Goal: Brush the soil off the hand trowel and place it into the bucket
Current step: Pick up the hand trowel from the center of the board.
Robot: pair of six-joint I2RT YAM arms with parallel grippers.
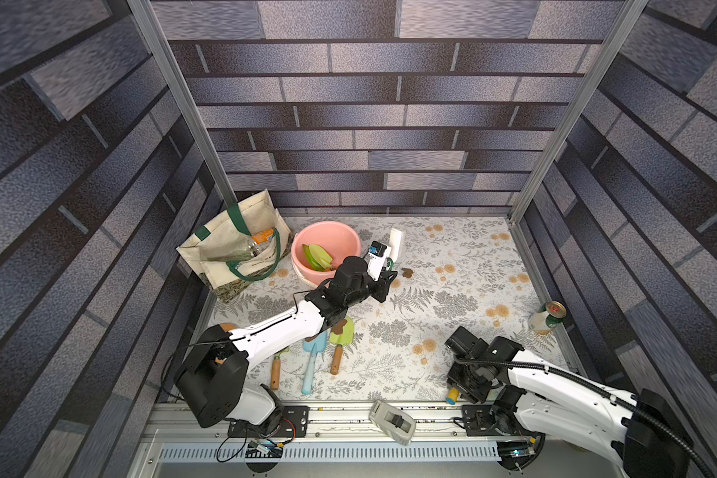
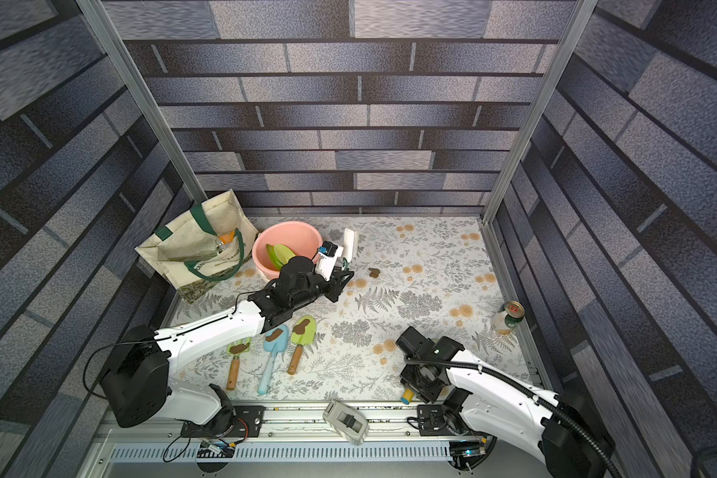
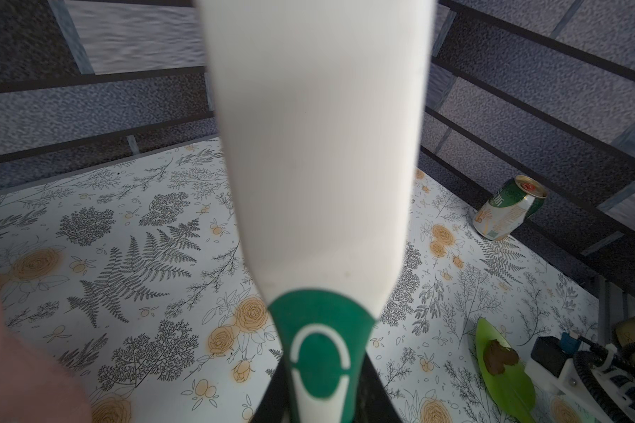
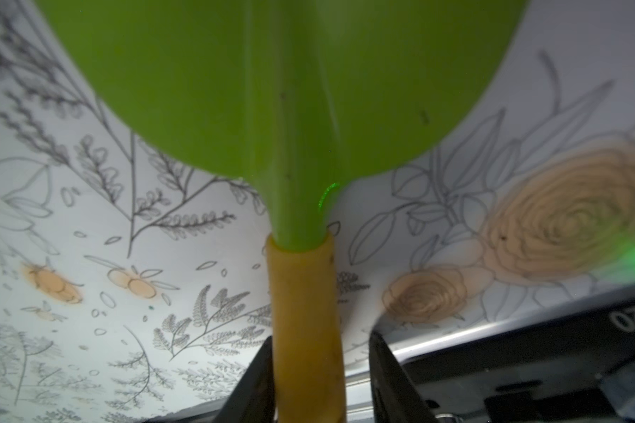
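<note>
Grasping step: the right tool [image 4: 321,370] straddles the yellow-handled lime-green hand trowel [image 4: 290,91] at the front edge of the surface [image 1: 452,256], with its jaws not quite closed. The left tool [image 1: 388,269] grips a white plastic brush [image 1: 395,242] beside the salmon-pink bucket [image 1: 340,231]. The right tool should next clamp and lift.

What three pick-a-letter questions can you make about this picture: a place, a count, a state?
1. Where is the green-and-white metal can? A bucket; B by the right wall; C bag.
2. How many soil-smeared garden tools lie in a row? A one; B five; C three.
3. The left gripper is: A shut on the white, green-banded plastic brush; B open; C shut on the can.
Answers: B, the wall is right behind it; C, two green, one blue; A, jaws pinch its handle.
</note>
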